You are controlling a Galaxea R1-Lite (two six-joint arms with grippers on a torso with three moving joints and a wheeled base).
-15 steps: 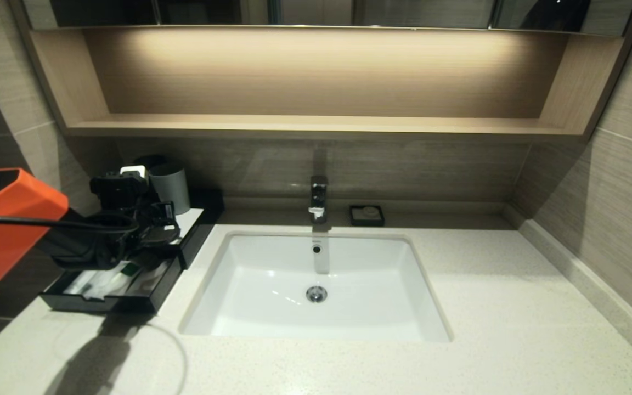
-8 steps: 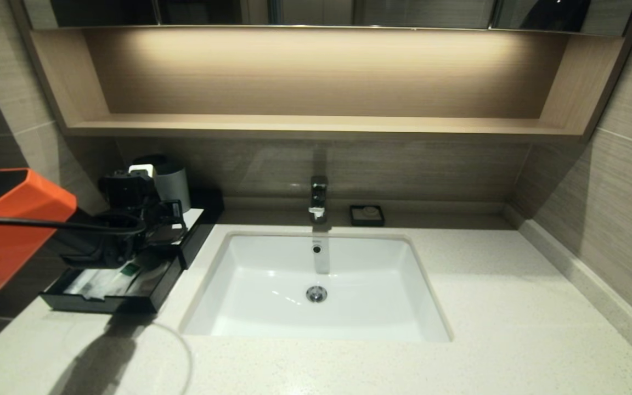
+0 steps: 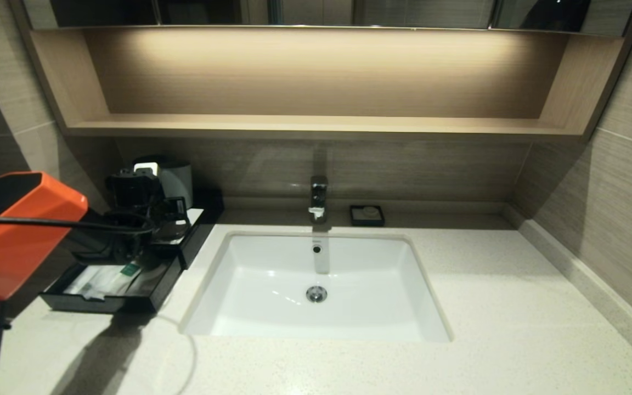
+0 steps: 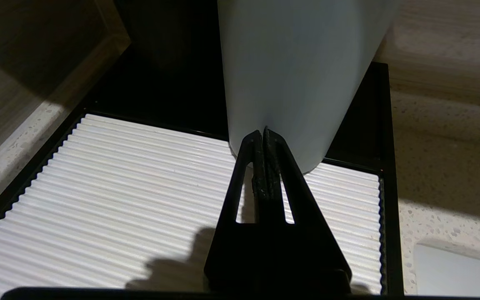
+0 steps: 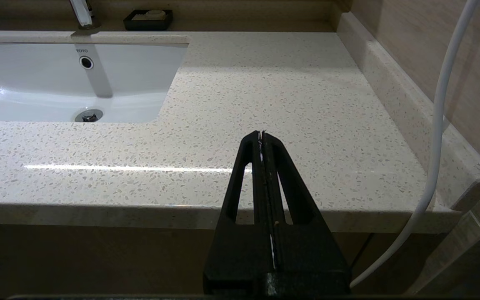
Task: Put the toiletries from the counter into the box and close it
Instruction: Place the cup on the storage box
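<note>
Fingers, left gripper (image 4: 263,134): pressed together, empty, tips just before pale cup (image 4: 298,75), above box (image 4: 140,175) ribbed top. Right gripper (image 5: 261,135): fingers closed, empty, over desk (image 5: 265,96) edge.

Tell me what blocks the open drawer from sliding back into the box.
Nothing visible lies between the drawer and the box. The shut left pincer hovers over the box's white top, nose toward the grey cup, not at the drawer front.

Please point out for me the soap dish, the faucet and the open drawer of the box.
soap dish (image 3: 366,215), head view, on its black front rim.
faucet (image 3: 318,198), head view, middle of the chrome body.
drawer (image 3: 158,288), head view, on its black right side wall.
</note>
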